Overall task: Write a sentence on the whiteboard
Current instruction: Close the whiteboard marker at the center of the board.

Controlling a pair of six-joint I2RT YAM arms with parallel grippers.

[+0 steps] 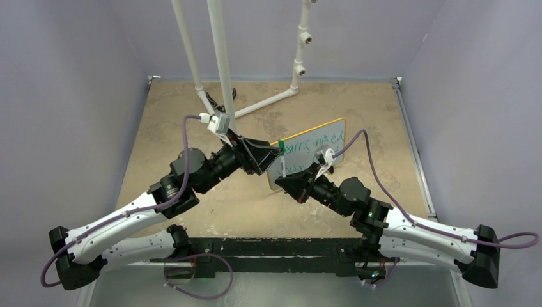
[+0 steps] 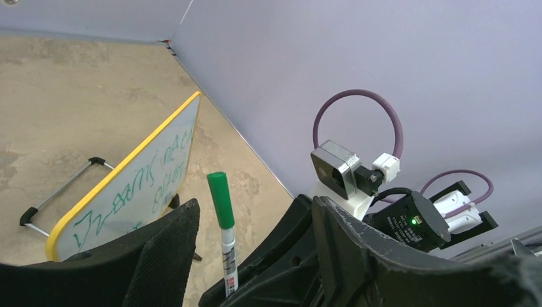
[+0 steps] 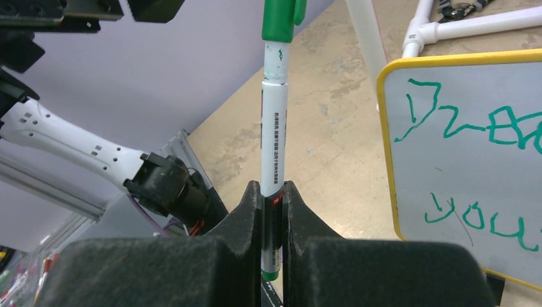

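The whiteboard [image 1: 323, 146] stands tilted on the tan table, yellow-rimmed, with the sentence [image 1: 313, 139] in green lettering. In the right wrist view the whiteboard [image 3: 473, 166] reads "Drea" over "you" [image 3: 476, 220]. It also shows in the left wrist view [image 2: 137, 185]. My right gripper [image 1: 286, 179] is shut on a white marker [image 3: 273, 147] with a green cap [image 3: 278, 18], held upright left of the board. My left gripper [image 1: 276, 152] is open, its fingers [image 2: 160, 252] still short of the capped marker [image 2: 224, 217], not touching it.
A white PVC pipe frame [image 1: 224, 64] rises at the back of the table. The board's wire stand [image 2: 64, 188] reaches out behind it. Purple walls close in on three sides, and a metal rail [image 1: 415, 153] runs along the right edge.
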